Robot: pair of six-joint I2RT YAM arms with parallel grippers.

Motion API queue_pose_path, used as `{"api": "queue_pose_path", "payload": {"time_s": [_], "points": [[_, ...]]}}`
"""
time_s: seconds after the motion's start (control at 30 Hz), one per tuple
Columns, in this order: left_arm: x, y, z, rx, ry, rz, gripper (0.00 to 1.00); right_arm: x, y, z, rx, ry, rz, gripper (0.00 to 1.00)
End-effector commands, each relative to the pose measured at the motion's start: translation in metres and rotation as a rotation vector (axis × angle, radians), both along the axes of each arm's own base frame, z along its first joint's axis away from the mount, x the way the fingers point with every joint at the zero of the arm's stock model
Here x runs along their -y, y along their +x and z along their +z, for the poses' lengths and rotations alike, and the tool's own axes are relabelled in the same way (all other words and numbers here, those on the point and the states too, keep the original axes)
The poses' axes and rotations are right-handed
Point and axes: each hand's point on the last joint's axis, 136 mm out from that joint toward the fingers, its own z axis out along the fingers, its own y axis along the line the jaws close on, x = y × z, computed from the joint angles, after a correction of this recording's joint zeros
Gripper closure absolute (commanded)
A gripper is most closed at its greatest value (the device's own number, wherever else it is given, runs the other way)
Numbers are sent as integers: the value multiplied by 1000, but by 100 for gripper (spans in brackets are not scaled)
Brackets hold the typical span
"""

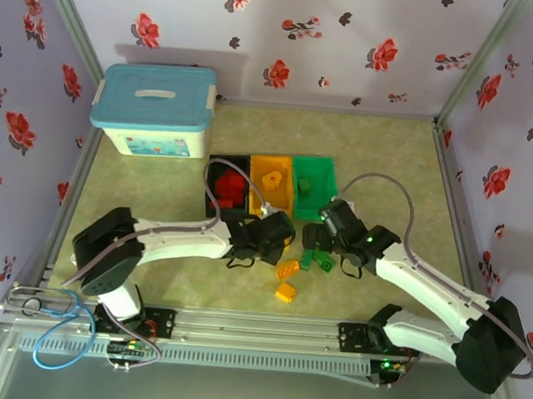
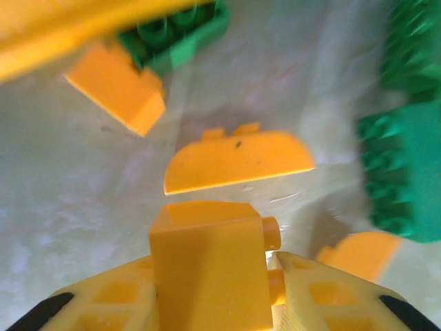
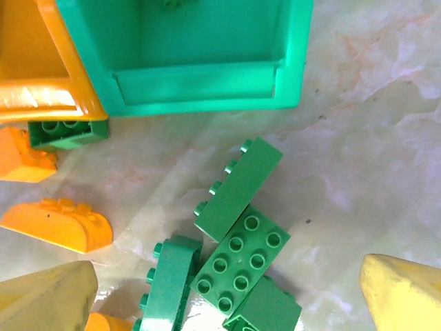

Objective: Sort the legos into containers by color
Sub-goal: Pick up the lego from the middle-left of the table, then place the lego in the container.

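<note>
Containers: three bins in a row on the worktop (image 1: 392,154), touching side by side. From left to right they are the black bin (image 1: 215,172), the orange bin (image 1: 271,195) and the green bin (image 1: 314,166).
Red legos (image 1: 230,189): piled in the black bin, too bunched together to count.
Left claw (image 2: 213,289): closed on one orange brick (image 2: 210,262), which is held upright between the yellow fingers (image 2: 331,300) just above the worktop, near the front of the orange bin.
Loose orange legos: three on the worktop in the left wrist view. They are a sloped piece (image 2: 120,93), a curved piece (image 2: 238,162) lying flat just ahead of the held brick, and a partly hidden piece (image 2: 362,252).
Right claw (image 3: 227,276): spread wide and holding nothing, with one yellow finger on each side of the green cluster.
Green legos: five on the worktop in the right wrist view.
Green cluster: four bricks touching one another on the worktop in front of the green bin. One is a long brick on its side (image 3: 241,186), one lies studs up showing eight studs (image 3: 241,258), one stands on edge (image 3: 169,283), and one is cut off at the bottom edge (image 3: 265,310).
Fifth green brick (image 3: 65,131): lies against the front of the orange bin, where it meets the green bin.
White box (image 1: 152,124): one, with a light-blue lid, at the far left of the worktop, apart from the bins.
</note>
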Motion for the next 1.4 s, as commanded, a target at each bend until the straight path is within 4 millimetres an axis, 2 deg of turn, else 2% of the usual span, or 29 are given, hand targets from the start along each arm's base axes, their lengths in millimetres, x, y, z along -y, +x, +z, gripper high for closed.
{"api": "queue_pose_path", "payload": {"time_s": [0.0, 0.13, 0.3, 0.43, 0.6, 0.73, 0.8, 0.87, 0.93, 1.17, 1.37], "points": [[-7, 32, 46, 97, -50, 30, 66, 10, 8, 16, 49, 4, -65, 2], [-10, 59, 67, 128, -87, 47, 66, 9, 8, 21, 54, 20, -69, 3], [-14, 98, 76, 145, -102, 81, 66, 5, 3, 22, 45, 55, -47, 2], [-19, 133, 74, 144, -95, 122, 67, 0, -3, 16, 14, 75, -18, 3], [-14, 158, 66, 119, -85, 122, 66, 0, -8, 16, 5, 81, -9, 3], [-10, 165, 58, 110, -64, 115, 65, -6, -12, 15, -8, 104, 13, 3], [-9, 167, 57, 106, -62, 117, 60, -9, -14, 12, -22, 106, 26, 3], [-8, 167, 59, 105, -63, 118, 31, -12, -15, 8, -33, 104, 38, 3], [-9, 166, 63, 105, -66, 121, 19, -17, -17, 5, -43, 109, 52, 3], [-19, 153, 90, 142, -120, 128, 17, -36, -24, -2, -80, 109, 136, 3], [-33, 132, 105, 178, -188, 138, 17, -55, -41, -17, -144, 107, 171, 5]]}}
